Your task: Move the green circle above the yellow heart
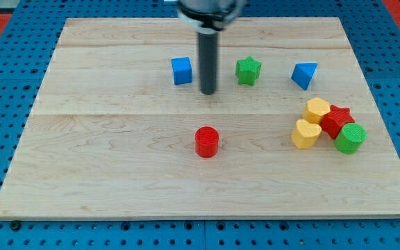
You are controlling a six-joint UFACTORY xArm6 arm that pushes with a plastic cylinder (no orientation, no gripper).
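Note:
The green circle [351, 138] sits at the view's right, touching the red star [336, 120] on its upper left. The yellow heart [305, 133] lies just left of the red star, below a yellow hexagon [317, 110]. These four blocks form a tight cluster. My tip [207, 92] rests on the board at the upper middle, between the blue cube [181, 71] and the green star [248, 70], far to the left of the cluster.
A red cylinder [206, 142] stands near the board's centre, below my tip. A blue triangle [303, 75] lies at the upper right, above the cluster. The wooden board [117, 173] lies on a blue pegboard surface.

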